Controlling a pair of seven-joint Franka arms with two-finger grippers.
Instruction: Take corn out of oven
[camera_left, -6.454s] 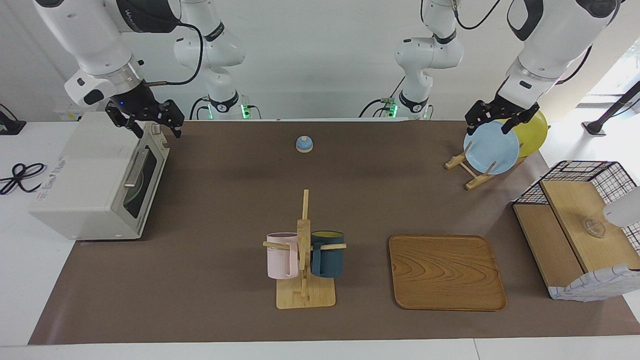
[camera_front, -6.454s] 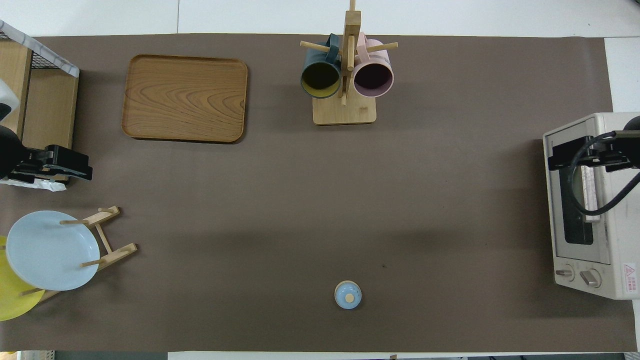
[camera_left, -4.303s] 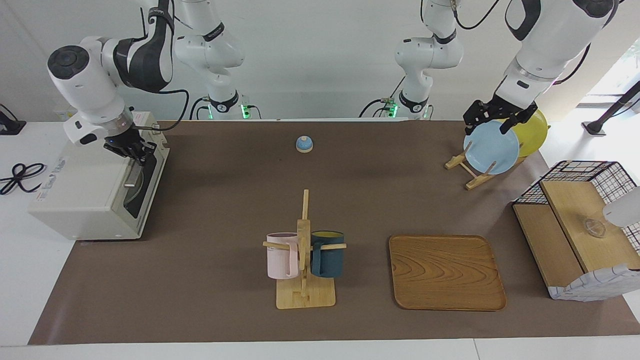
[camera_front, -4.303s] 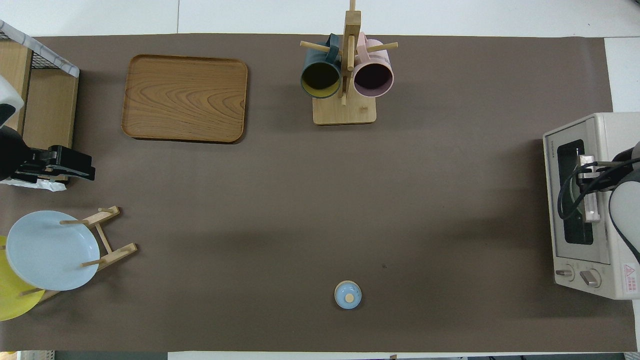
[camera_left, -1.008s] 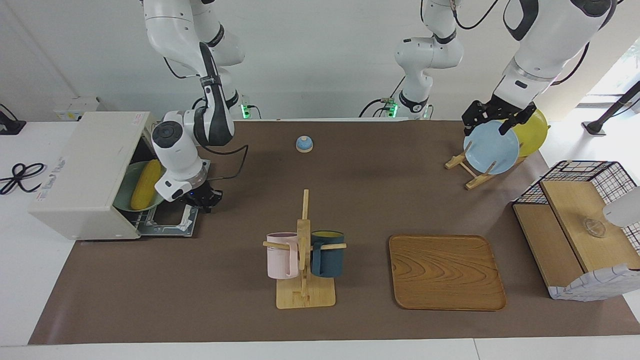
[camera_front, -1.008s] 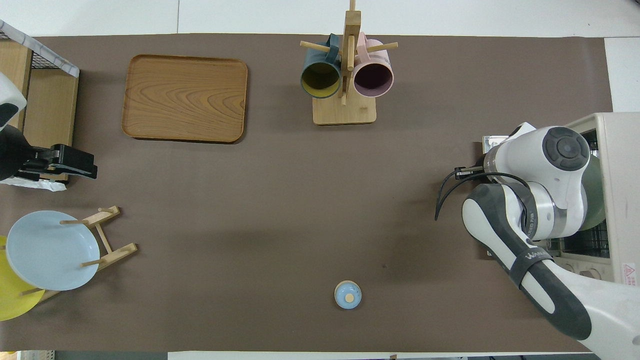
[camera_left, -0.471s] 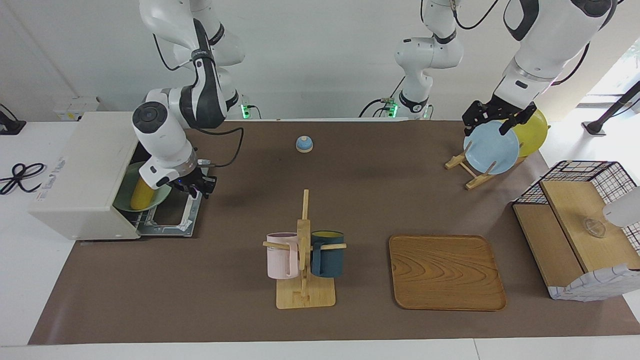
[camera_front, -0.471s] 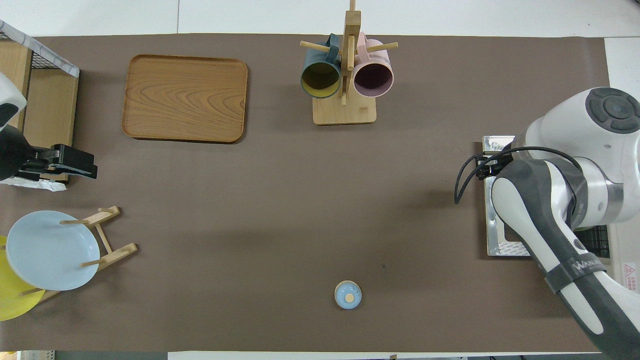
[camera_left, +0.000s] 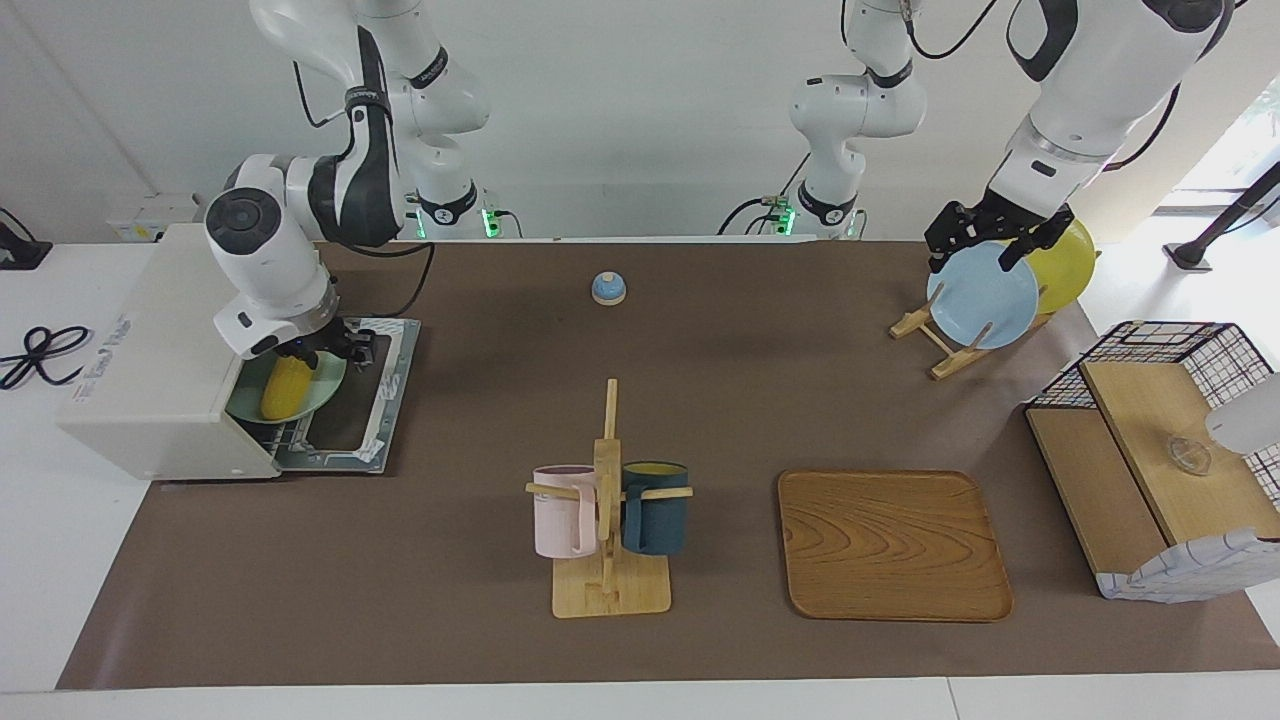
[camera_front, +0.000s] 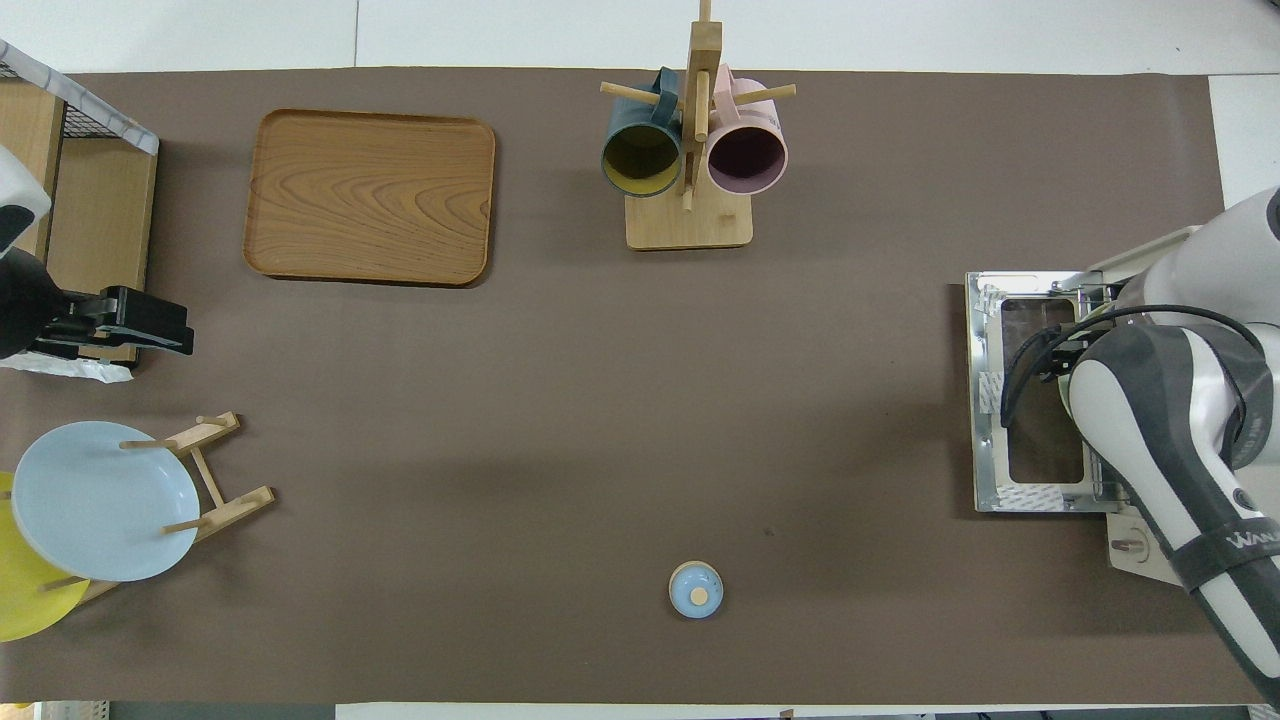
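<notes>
The off-white oven (camera_left: 150, 340) stands at the right arm's end of the table, its door (camera_left: 385, 380) folded down flat on the mat. Inside, on the wire rack, a green plate (camera_left: 325, 385) carries the yellow corn (camera_left: 285, 390). My right gripper (camera_left: 335, 352) hangs open at the oven's mouth, just over the corn's upper end, holding nothing. In the overhead view the right arm hides the corn, and only the door (camera_front: 1030, 400) and the oven's edge (camera_front: 1140, 262) show. My left gripper (camera_left: 985, 240) waits open beside the plate rack.
A mug rack (camera_left: 605, 500) with a pink and a dark blue mug stands mid-table, with a wooden tray (camera_left: 893, 545) beside it. A small blue bell (camera_left: 608, 288) sits nearer the robots. The plate rack (camera_left: 985, 295) and a wire-and-wood shelf (camera_left: 1160, 450) are at the left arm's end.
The oven door came down from shut to flat. My right gripper let go of its handle, opened, and moved up from the door's outer edge to the oven's mouth over the corn. The left arm stayed still.
</notes>
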